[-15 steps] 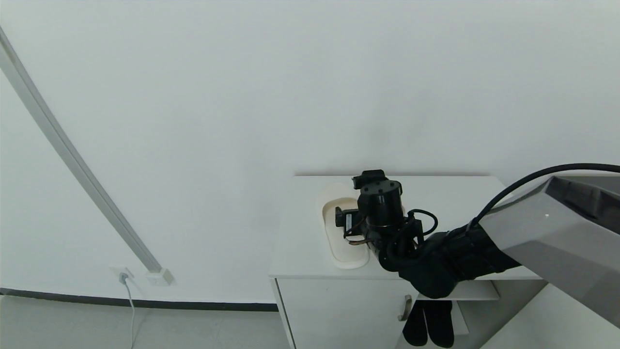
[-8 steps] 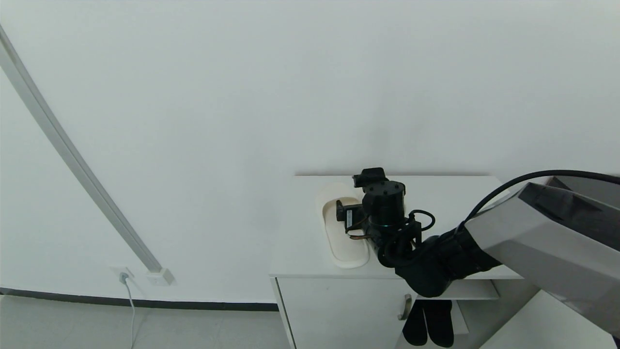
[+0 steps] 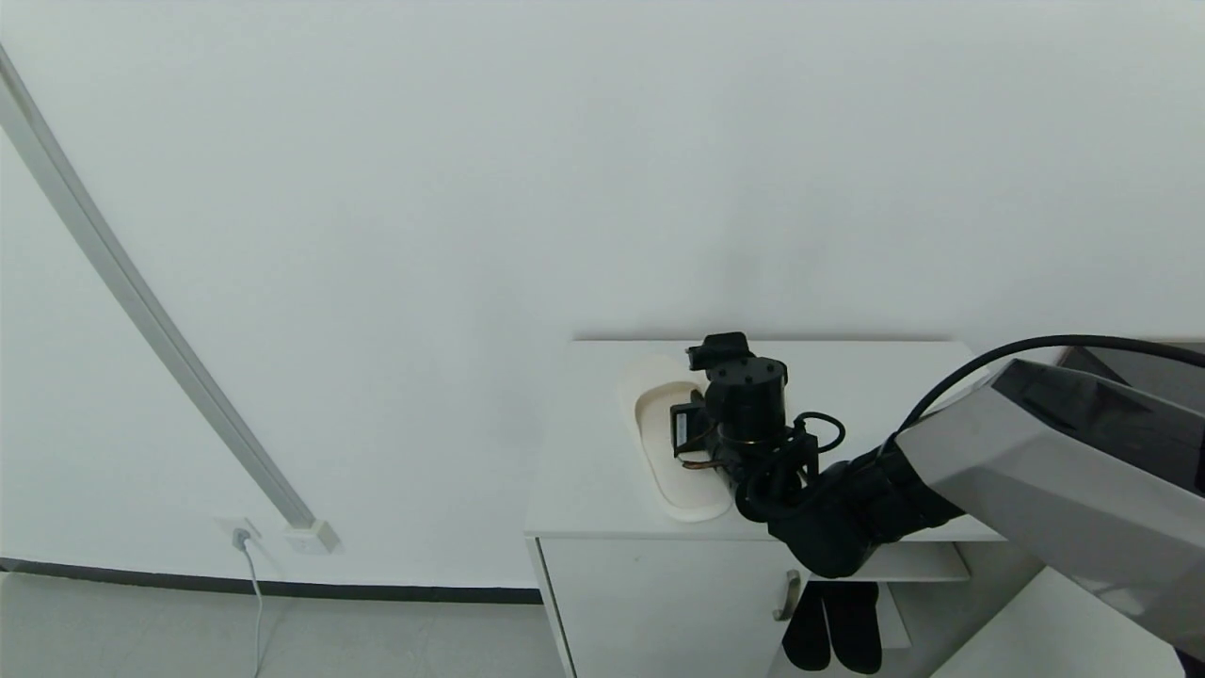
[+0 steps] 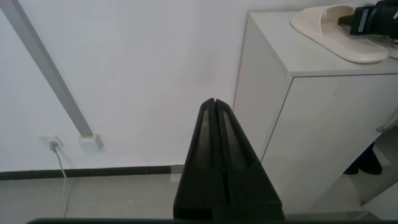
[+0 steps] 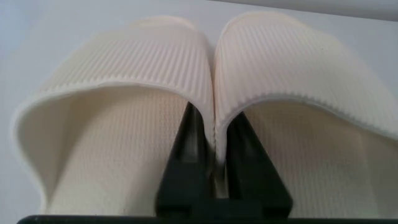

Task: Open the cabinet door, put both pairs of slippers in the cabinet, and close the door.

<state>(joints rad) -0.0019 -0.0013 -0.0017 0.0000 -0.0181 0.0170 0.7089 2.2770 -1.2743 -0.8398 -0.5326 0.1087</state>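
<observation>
- The cream slippers (image 3: pixel 670 452) lie on top of the white cabinet (image 3: pixel 584 471), a little right of centre in the lower half of the head view. They sit side by side with their straps touching.
- The right gripper (image 5: pixel 214 124) has its two fingers (image 5: pixel 194 134) closed on the touching inner edges of the two straps. One finger is inside each slipper, so it grips the pair together.
- The black slippers (image 3: pixel 833 626) are already in the cabinet's open compartment, at the bottom edge of the head view, just right of the handle (image 3: pixel 791 598).
- Judged from this, the door is open and one pair is stowed. The cream pair has been gripped but is still on the top. Still to do are lifting it off, carrying it down into the compartment and shutting the door.
- The left gripper (image 4: pixel 214 106) is held nearly level, higher than the cabinet top and clear of it, with its fingers pressed together and nothing between them.
- Against the earlier frames, the cream pair has slid slightly to the right in the head view. Its near end has swung toward the wrist, and the right forearm has pushed further left into the frame.
- A wall socket (image 3: pixel 240 537) sits at lower left, below a slanted conduit (image 3: pixel 141 301).
</observation>
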